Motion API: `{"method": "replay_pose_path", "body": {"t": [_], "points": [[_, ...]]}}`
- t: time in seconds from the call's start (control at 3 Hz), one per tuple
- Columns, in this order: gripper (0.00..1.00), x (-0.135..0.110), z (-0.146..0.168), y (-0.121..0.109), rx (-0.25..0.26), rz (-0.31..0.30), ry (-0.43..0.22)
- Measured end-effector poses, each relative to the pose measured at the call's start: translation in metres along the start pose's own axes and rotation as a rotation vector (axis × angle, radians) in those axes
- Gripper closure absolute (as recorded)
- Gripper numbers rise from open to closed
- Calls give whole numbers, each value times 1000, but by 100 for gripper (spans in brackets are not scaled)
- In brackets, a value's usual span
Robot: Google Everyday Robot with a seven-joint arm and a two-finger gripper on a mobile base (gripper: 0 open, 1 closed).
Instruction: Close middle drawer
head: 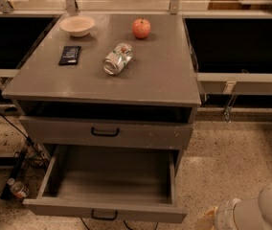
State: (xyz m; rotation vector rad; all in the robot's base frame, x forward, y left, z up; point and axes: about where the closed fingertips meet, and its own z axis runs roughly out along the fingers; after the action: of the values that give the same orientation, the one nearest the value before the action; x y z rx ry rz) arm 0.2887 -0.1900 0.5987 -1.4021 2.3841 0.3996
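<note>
The middle drawer (pixel 108 176) is pulled far out at the bottom of the grey cabinet. Its deep flat-floored box is empty. Its low front panel (pixel 102 209) carries a small black bar handle (pixel 103 216) near the lower edge of the camera view. Above it the taller-fronted grey drawer (pixel 54 131) with its bigger black handle (pixel 105 132) is shut. My gripper is out of view; only a white rounded part of my arm (pixel 270 207) shows at the bottom right, to the right of the open drawer.
On the cabinet top (pixel 164 75) lie a bowl (pixel 77 25), a red apple (pixel 141 28), a dark snack bar (pixel 70 54) and a tipped can (pixel 117 58). Cables and a small bottle (pixel 17 189) lie on the floor at the left. Dark shelves flank the cabinet.
</note>
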Motion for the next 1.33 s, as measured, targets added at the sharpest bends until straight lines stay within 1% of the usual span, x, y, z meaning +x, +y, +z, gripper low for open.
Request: {"method": "replay_pose_path", "body": {"t": [0.33,0.67,1.0,1.33], "points": [[100,0,0,-1,4,0,-2],[100,-1,-6,3,20,-13,-24],[100,15,9,20,32,0,-64],[100,38,33,25,29,54,-86]]}}
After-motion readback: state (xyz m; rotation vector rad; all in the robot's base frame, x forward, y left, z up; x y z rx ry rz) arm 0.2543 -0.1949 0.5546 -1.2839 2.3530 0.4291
